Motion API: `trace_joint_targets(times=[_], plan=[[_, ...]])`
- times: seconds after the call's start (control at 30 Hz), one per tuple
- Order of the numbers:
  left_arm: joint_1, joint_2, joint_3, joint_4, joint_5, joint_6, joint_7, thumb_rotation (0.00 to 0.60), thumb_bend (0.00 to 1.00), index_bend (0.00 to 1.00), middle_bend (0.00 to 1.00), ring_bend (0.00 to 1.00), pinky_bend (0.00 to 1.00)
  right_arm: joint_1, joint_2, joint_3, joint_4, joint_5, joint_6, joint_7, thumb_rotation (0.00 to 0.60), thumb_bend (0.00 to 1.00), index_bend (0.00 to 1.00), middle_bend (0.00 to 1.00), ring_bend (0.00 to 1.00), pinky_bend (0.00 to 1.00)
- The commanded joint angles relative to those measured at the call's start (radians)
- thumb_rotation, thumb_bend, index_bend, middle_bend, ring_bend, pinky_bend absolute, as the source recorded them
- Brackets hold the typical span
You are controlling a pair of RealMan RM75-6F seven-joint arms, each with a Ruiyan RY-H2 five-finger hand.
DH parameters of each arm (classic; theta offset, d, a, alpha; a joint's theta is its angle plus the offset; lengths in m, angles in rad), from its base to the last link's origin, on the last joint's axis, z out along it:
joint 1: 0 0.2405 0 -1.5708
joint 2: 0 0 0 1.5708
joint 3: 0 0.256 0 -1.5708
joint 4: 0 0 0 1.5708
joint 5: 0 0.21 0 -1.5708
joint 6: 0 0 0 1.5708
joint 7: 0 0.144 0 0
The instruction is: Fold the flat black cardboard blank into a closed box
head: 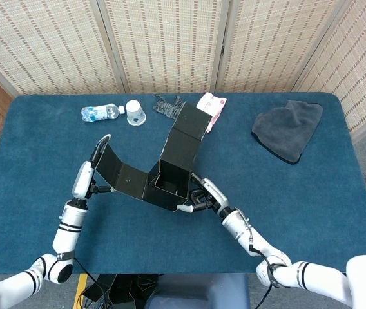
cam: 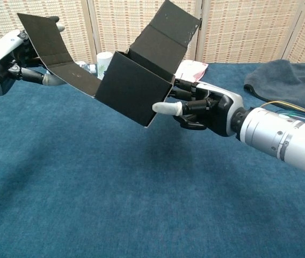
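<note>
Cardboard, black and partly folded, forms a box blank (head: 170,167) that is held raised above the blue cloth-covered table (head: 312,206), over its front-middle area. An open square body is seen at the blank's centre, with one long flap (cam: 166,29) angled up toward the far edge and another flap (cam: 53,45) stretched out toward the left edge, its end bent upward.

The right hand (cam: 203,105) is closed on the front right corner of the box body, with the thumb laid against the outer wall and the other fingers tucked behind it. The left hand (head: 86,177) is clasped around the bent end of the left flap, the thumb beneath the panel and the fingertips showing over its top edge.

Along the far edge a clear plastic water bottle (head: 99,112) is seen lying on its side, with a white paper cup (head: 135,112) just beside it, then a small dark knitted glove (head: 169,106) and a pink-and-white packet (head: 211,105). A crumpled dark grey cloth (head: 287,129) is seen near the far right corner.
</note>
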Motion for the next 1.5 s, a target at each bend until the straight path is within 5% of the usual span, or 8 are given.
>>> trace_joint_targets(times=[0.03,0.43,0.73,1.0,1.3,1.5], plan=[[-0.001,-0.025,-0.003,0.035,0.016,0.042,-0.019,0.6,0.07,0.0,0.0,0.33,0.5,0.009,0.005,0.0,-0.009,0.015,-0.013,-0.022,0.6,0.41,0.36,0.41,0.81,1.0],[-0.019,-0.083,0.022,0.165,0.072,0.125,-0.076,0.6,0.07,0.0,0.0,0.44,0.56,0.041,0.013,0.023,-0.057,0.106,-0.062,-0.169,0.6,0.41,0.36,0.41,0.81,1.0],[-0.047,-0.107,0.027,0.26,0.107,0.186,-0.095,0.6,0.07,0.16,0.08,0.49,0.56,0.051,0.025,0.03,-0.07,0.129,-0.093,-0.197,0.6,0.41,0.36,0.41,0.81,1.0],[-0.088,-0.074,0.081,0.362,0.17,0.191,-0.106,0.6,0.07,0.23,0.13,0.5,0.57,0.067,0.063,0.029,-0.075,0.115,-0.13,-0.215,0.6,0.41,0.36,0.41,0.81,1.0],[-0.108,-0.042,0.129,0.382,0.204,0.194,-0.088,0.6,0.07,0.38,0.26,0.51,0.58,0.09,0.073,0.026,-0.057,0.099,-0.154,-0.231,0.6,0.41,0.36,0.41,0.81,1.0],[-0.118,-0.067,0.122,0.398,0.189,0.206,-0.081,0.6,0.07,0.49,0.44,0.55,0.61,0.094,0.07,0.024,-0.045,0.092,-0.151,-0.227,0.6,0.41,0.36,0.41,0.81,1.0]])
